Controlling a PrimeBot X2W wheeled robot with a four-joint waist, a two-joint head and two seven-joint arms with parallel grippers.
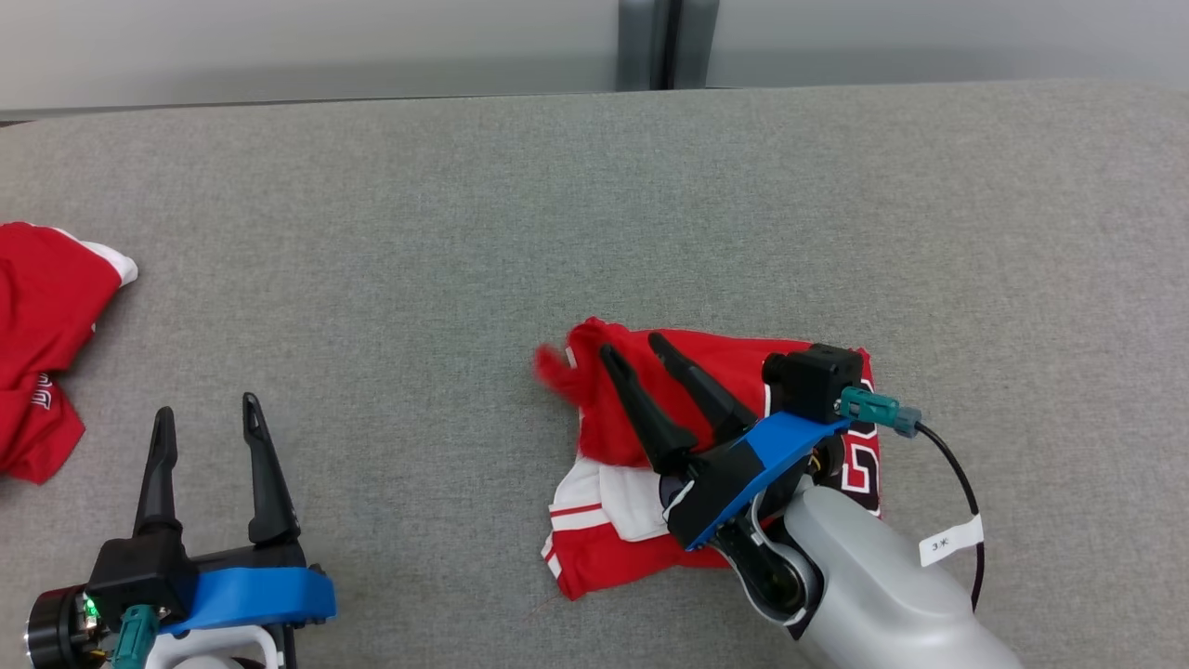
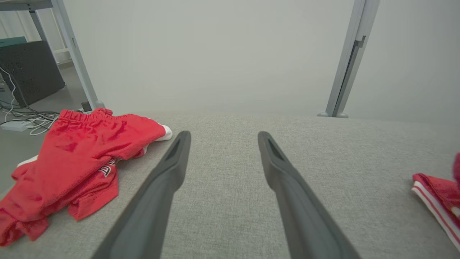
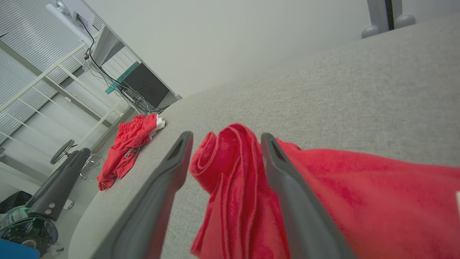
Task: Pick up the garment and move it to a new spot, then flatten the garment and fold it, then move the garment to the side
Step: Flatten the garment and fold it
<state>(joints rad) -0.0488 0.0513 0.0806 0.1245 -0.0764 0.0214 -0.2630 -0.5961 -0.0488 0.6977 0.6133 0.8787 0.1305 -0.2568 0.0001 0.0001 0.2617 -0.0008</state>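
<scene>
Head view: shows the garment (image 1: 604,557) folded into a rough rectangle on the grey table (image 1: 594,204), a little right of centre and towards the near edge. Lies folded over in layers, most likely with the flattening already done and the folding under way. Looks bright red and thin, with white panels and red-and-white striped trim at the near left corner, and dark white-edged numerals at the right, partly hidden by the arm. Ends at the far left corner in a fold rolled into a soft tube (blurred here, crisp in the right wrist view). Finds the right gripper (image 1: 634,348) low over that corner, fingers parted and slanted up-left. From the right wrist view, has the gripper (image 3: 224,135) straddling the rolled fold of the garment (image 3: 359,187) with the jaws wide and nothing pinched, so gripping nothing as far as can be judged. Seems well placed for reaching a fresh edge to fold over. Further out, puts the left gripper (image 1: 207,409) at the near left, well apart from the garment, jaws (image 2: 223,136) spread wide over bare cloth and empty, probably parked until two hands are needed. Leaves a second red garment (image 1: 37,344) crumpled at the table's left edge, untouched.
</scene>
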